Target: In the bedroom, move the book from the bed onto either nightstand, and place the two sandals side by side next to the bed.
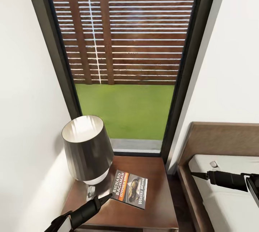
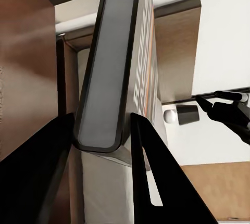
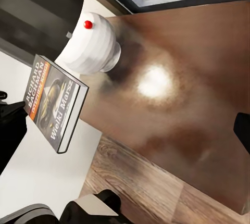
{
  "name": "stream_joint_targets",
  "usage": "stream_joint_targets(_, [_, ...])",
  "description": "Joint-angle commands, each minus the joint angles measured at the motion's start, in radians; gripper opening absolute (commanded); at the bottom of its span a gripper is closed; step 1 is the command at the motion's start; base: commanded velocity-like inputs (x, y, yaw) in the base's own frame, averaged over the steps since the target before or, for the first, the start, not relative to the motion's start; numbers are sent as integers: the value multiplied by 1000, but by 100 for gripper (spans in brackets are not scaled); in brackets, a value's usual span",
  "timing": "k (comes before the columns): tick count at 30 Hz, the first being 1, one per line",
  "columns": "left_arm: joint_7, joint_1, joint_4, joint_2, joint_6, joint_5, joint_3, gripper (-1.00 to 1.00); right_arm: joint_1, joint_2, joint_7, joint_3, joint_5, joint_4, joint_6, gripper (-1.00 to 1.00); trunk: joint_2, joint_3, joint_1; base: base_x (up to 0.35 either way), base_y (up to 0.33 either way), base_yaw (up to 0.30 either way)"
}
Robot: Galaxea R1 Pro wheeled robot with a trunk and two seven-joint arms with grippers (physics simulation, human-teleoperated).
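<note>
The thin dark-grey-and-orange paperback book (image 1: 130, 189) lies flat on the glossy dark brown wooden nightstand (image 1: 158, 203), around the middle of its top, cover up with white lettering showing. The left gripper (image 1: 108, 198) sits at the book's near-left corner; in the left wrist view the book's edge (image 2: 112, 78) stands between the black fingers (image 2: 151, 182), jaws closed, gripping it. A grey-shaded table lamp (image 1: 86, 149) stands on the nightstand's back-left corner, just beside the book. Right of the nightstand is the dark-framed bed with pale mattress (image 1: 230, 203), and over it hovers the right gripper (image 1: 194, 174); whether its jaws are open or closed is unclear. Behind, a tall black-framed window (image 1: 126, 63) shows a slatted fence and grass.
</note>
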Motion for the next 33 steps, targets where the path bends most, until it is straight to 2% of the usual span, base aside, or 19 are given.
stream_joint_targets(1, [-3, -1, 0, 0, 10, 4, 2, -100, -1, 1, 9, -5, 10, -1, 10, 100, -8, -4, 4, 0, 0, 0])
stream_joint_targets(4, [-3, -1, 0, 0, 11, 4, 2, -100, -1, 0, 9, -7, 10, -1, 9, 100, -29, -14, 15, 0, 0, 0])
stream_joint_targets(14, [-3, -1, 0, 0, 10, 4, 2, -100, -1, 0, 9, -8, 10, 0, 10, 100, -29, -14, 15, 0, 0, 0])
stream_joint_targets(33, [-3, -1, 0, 0, 11, 4, 2, -100, -1, 0, 9, -5, 10, 1, 10, 100, -162, -73, 88, 0, 0, 0])
